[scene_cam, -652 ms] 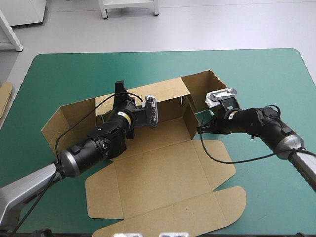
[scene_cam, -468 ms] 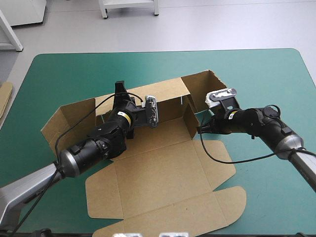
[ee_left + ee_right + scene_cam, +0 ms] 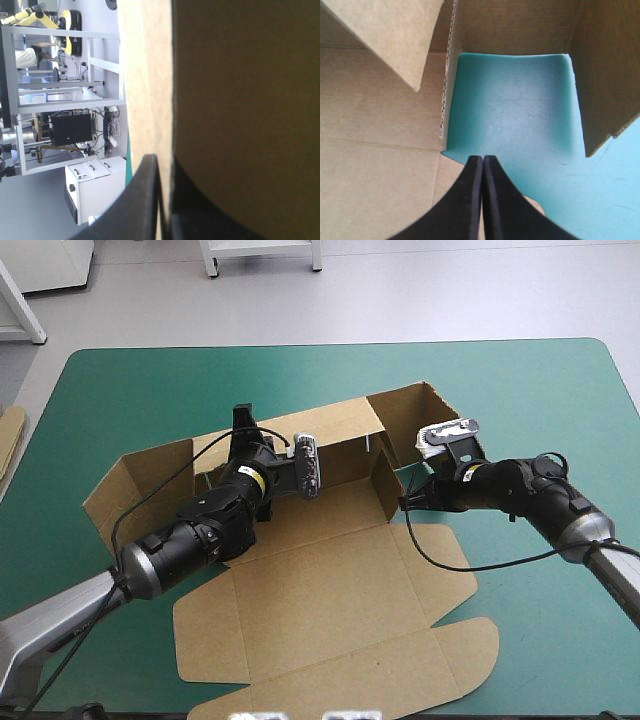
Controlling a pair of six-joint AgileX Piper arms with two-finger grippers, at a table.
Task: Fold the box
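Observation:
The brown box (image 3: pixel 330 580) lies in the middle of the teal-green table, its base and front flaps flat, its back wall (image 3: pixel 340 430) raised, and side flaps standing at both ends. My left gripper (image 3: pixel 243 422) is at the top of the back wall. In the left wrist view the left gripper (image 3: pixel 162 160) is shut on the box, the board's edge (image 3: pixel 147 75) running up between the fingers. My right gripper (image 3: pixel 404 503) is low beside the short right wall (image 3: pixel 386 485). The right gripper (image 3: pixel 483 159) is shut with nothing in it, pointing at bare cover (image 3: pixel 515 105) between two board walls.
An edge of more brown board (image 3: pixel 10 435) shows at the table's left edge. Bare teal-green cover (image 3: pixel 540 400) stretches to the right and behind the box. The box's front flap (image 3: pixel 450 650) reaches close to the table's near edge.

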